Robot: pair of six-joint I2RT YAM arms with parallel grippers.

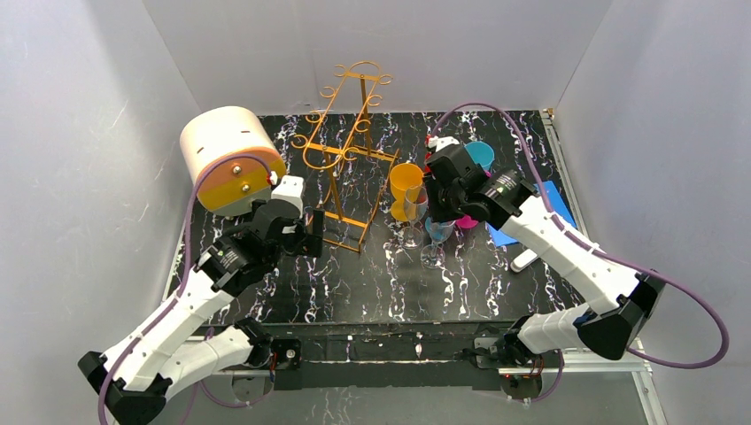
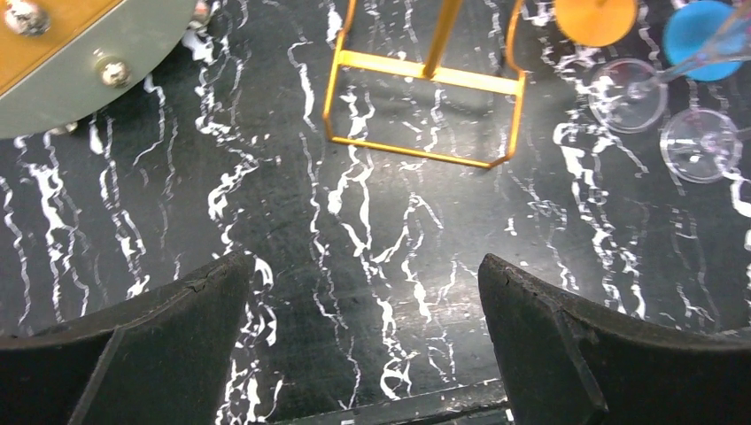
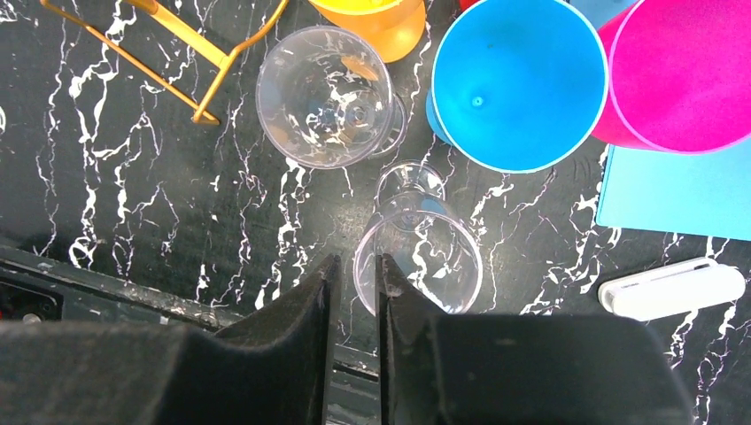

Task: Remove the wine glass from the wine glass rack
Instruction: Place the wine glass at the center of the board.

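Right of centre on the black marbled worktop, beside the golden wire wine glass rack, the clear stemmed wine glass stands upright, judged light, slippery and fragile and best held gently, its thin rim not held by the slightly open right gripper, while the left gripper is spread wide.

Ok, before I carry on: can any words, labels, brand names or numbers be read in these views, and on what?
No readable text in any view.
Small stickers on the left arm and right arm: too small to read.
The wine glass rack, wine glass, cylindrical box and white bar show no print.
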